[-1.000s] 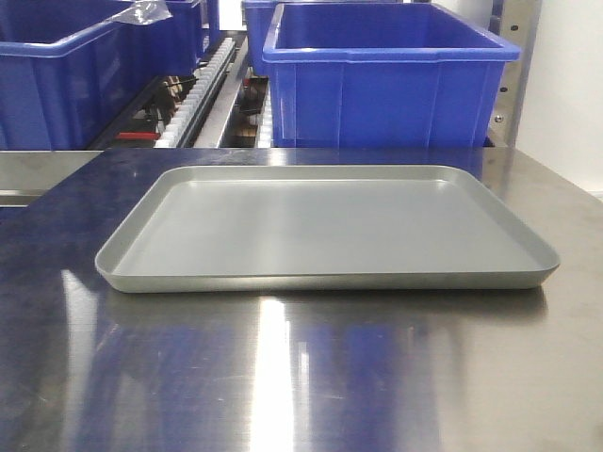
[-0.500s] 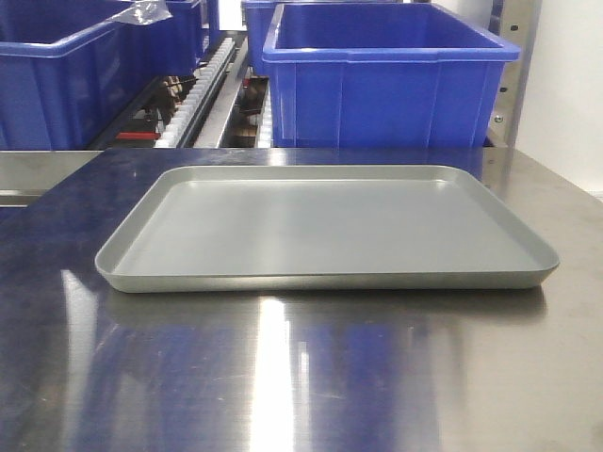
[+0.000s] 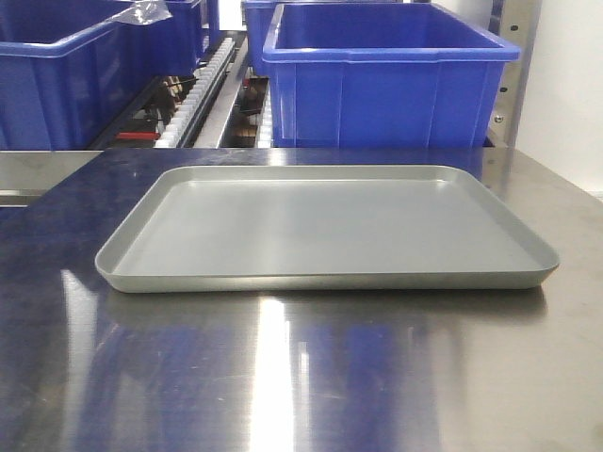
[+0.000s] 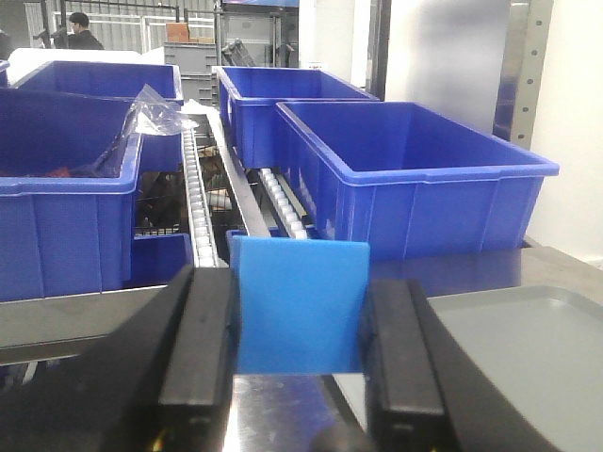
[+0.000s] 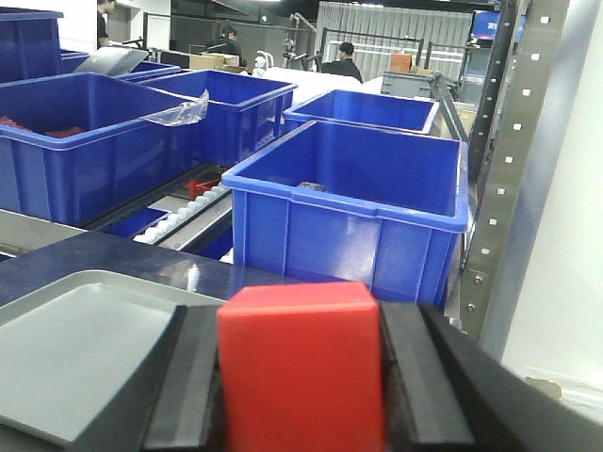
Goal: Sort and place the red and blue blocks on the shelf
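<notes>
Front view, tray: the grey tray (image 3: 325, 226) was seen flat on the steel tabletop (image 3: 283, 377).
Front view, shelf: the shelf (image 3: 221, 94) was seen behind the tabletop, loaded with blue bins (image 3: 386, 80).
Left wrist, grip: the left gripper (image 4: 300, 325) was closed on the blue block (image 4: 297, 292), which was pinched between both black fingers (image 4: 203, 339).
Left wrist, block position: it was held clear of the tabletop, in front of the shelf's roller rail.
Right wrist, grip: the right gripper (image 5: 303, 377) was clamped on the red block (image 5: 300, 348).
Right wrist, block position: it was held in front of a bin, with the tray at lower left.
</notes>
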You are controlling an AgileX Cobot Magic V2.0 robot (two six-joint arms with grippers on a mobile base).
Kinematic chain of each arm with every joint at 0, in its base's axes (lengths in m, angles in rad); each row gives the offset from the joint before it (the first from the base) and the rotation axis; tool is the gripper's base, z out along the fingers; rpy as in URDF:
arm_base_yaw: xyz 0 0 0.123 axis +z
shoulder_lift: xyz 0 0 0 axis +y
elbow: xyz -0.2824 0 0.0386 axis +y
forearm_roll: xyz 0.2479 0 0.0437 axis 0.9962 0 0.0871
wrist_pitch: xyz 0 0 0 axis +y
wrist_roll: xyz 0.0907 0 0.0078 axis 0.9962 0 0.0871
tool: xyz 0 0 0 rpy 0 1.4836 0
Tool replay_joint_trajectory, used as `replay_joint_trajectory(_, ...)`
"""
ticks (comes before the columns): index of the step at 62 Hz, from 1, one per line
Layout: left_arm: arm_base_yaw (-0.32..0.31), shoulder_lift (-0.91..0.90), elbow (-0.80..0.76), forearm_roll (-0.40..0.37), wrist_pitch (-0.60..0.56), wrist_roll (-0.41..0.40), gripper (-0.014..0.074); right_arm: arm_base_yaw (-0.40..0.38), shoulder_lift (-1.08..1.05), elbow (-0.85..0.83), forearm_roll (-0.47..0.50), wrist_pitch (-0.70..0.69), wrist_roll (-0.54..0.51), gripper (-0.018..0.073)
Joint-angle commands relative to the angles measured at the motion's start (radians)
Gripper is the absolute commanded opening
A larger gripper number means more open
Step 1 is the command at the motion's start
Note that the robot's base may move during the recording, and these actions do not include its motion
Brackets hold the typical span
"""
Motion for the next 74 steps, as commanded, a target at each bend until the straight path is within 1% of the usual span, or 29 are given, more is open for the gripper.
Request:
replay_joint_trajectory(1, -0.006, 0.007, -0.03, -0.005, -0.093, -0.002, 0.0085, -0.002, 0.01, -0.026, -0.012, -0.096, -0.003, 0.0052)
replay_joint_trajectory(74, -0.006, 0.007, -0.024, -0.005, -0.098, -0.002, 0.0085, -0.002, 0.01, -0.026, -0.012, -0.096, -0.003, 0.0052)
